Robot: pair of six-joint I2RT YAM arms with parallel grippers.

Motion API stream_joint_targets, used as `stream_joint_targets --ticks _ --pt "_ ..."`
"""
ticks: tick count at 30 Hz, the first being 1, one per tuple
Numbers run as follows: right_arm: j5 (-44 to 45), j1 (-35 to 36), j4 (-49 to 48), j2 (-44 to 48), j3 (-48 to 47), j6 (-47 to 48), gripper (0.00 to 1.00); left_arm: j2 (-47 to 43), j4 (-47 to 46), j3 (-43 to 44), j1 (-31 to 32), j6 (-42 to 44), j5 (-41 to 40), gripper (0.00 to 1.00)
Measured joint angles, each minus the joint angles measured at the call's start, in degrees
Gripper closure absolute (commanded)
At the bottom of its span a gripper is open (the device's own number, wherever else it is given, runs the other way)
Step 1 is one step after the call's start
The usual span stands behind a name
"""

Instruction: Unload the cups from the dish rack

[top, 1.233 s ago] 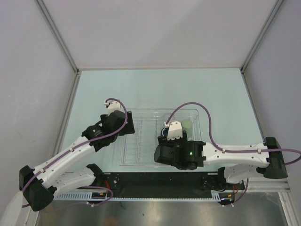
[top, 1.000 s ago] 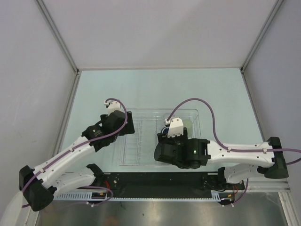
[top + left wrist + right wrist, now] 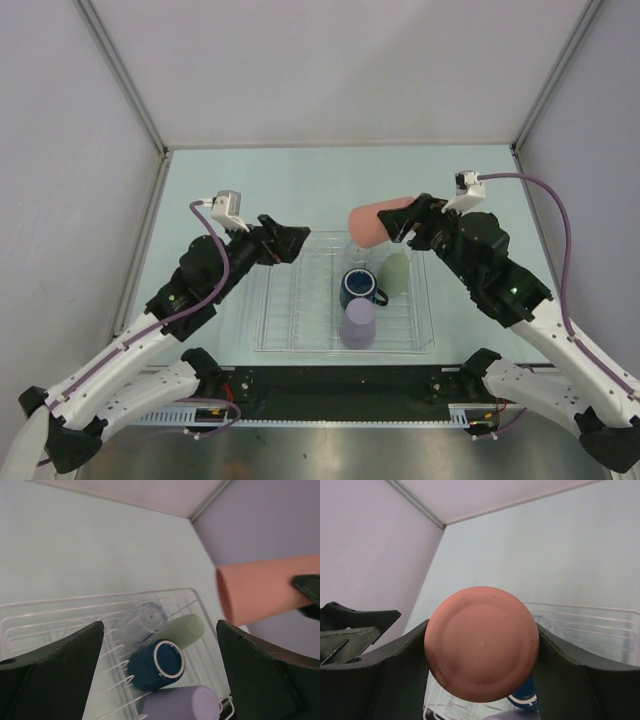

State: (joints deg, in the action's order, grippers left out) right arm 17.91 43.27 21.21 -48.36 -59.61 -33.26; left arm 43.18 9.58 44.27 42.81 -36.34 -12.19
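The right gripper [image 3: 413, 220] holds the pink cup [image 3: 375, 226] sideways above the rack [image 3: 290, 312], near its far edge. Next, it should be handed to the left gripper. The left gripper [image 3: 298, 242] hangs wide open.

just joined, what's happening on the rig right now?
The right gripper holds the salmon-pink cup sideways in the air over the far edge of the dish rack. The left gripper hovers open and empty near the rack's far left corner. In the rack: dark blue mug, lavender cup, pale green cup, clear cup.
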Motion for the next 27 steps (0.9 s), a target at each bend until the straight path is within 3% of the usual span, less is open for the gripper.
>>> stream_joint_targets --ticks 7,12,17,27 --pt "-22.40 -13.94 -21.07 -0.90 12.57 -10.38 1.00 0.85 -17.70 -4.63 0.00 0.00 8.04 0.00" --pt "-35.63 -21.57 -42.73 -3.37 22.40 -23.47 1.00 3.32 -29.66 -8.74 -1.60 -2.75 14.36 0.00" --pt "-42.18 -23.47 -56.52 -8.74 25.88 -32.28 1.00 6.51 -37.48 -10.75 -3.32 -5.97 19.56 0.00" --pt "-46.49 -19.52 -66.38 -13.99 25.35 -35.98 1.00 12.37 -46.73 -10.60 -3.45 -8.94 26.34 0.01"
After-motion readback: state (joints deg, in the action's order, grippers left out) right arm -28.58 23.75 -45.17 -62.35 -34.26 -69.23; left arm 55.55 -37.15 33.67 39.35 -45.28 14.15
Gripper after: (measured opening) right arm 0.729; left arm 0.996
